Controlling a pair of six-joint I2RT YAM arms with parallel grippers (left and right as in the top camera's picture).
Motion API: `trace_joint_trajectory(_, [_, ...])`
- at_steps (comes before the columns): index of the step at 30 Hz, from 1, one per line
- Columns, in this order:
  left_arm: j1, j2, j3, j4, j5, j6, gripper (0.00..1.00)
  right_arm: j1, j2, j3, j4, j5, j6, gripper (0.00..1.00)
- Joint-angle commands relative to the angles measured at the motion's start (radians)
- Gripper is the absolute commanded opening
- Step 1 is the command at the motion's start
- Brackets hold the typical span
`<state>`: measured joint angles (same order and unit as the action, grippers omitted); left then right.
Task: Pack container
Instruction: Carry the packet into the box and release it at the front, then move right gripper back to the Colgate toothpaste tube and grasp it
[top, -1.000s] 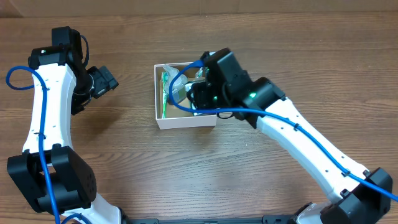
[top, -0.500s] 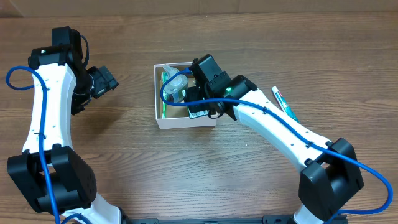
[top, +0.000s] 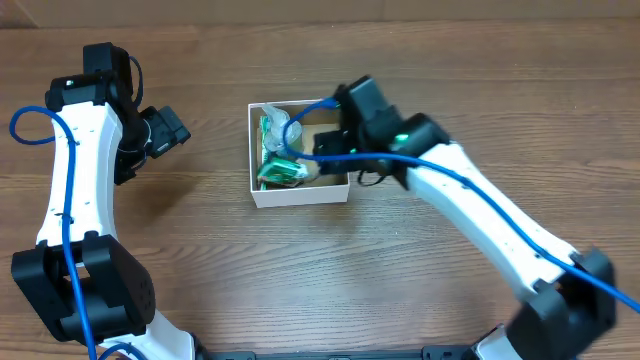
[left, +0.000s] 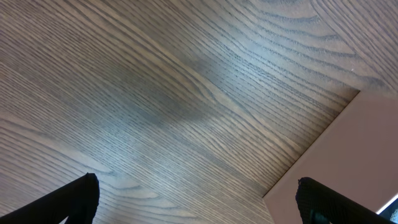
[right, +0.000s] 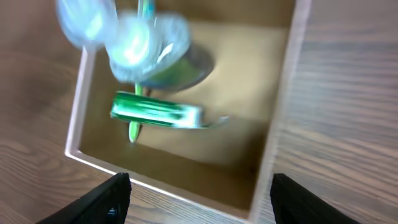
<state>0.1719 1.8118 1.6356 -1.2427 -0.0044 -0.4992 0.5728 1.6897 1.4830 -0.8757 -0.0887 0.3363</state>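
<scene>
The container (top: 300, 197) is a small white-walled box with a brown inside, standing mid-table. In it lie a green packet (top: 283, 173), a clear bottle (top: 276, 130) and a green toothbrush (top: 264, 140). My right gripper (top: 335, 135) hovers over the box's right side, open, holding nothing. The right wrist view looks down into the container (right: 283, 124) at the packet (right: 155, 113), bottle (right: 146, 43) and toothbrush (right: 133, 132), with the right gripper (right: 199, 186) spread wide over the near wall. My left gripper (top: 165, 130) is open, off to the left of the box.
The wood-grain table (top: 300, 270) surrounds the box. In the left wrist view, the open left gripper (left: 198, 190) faces bare tabletop (left: 155, 93), and part of the white box shows at the right.
My right gripper opened and stayed over the box. The green packet now lies loose at the box's front left. The left arm has not moved.
</scene>
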Motion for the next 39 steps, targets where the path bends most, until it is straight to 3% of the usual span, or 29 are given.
trace_joint_trajectory(1, [0.004, -0.034, 0.019, -0.002, -0.003, -0.01, 1.0, -0.073, -0.137, 0.034, -0.054, 0.067, -0.002, 0.74])
trace_joint_trajectory(8, [0.005, -0.034, 0.019, -0.002, -0.003, -0.01, 1.0, -0.291, -0.207, 0.032, -0.243, 0.193, 0.002, 0.77])
trace_joint_trajectory(14, [0.004, -0.034, 0.019, -0.002, -0.003, -0.01, 1.0, -0.437, -0.206, -0.059, -0.235, 0.193, 0.0, 0.82])
trace_joint_trajectory(21, [0.004, -0.034, 0.019, -0.002, -0.003, -0.01, 1.0, -0.462, -0.201, -0.27, -0.014, 0.202, -0.13, 0.86])
trace_joint_trajectory(27, [0.004, -0.034, 0.019, -0.002, -0.003, -0.01, 1.0, -0.462, -0.201, -0.491, 0.271, 0.342, -0.201, 0.92])
trace_joint_trajectory(39, [0.004, -0.034, 0.019, -0.002, -0.003, -0.01, 1.0, -0.475, -0.194, -0.71, 0.608, 0.391, -0.268, 1.0])
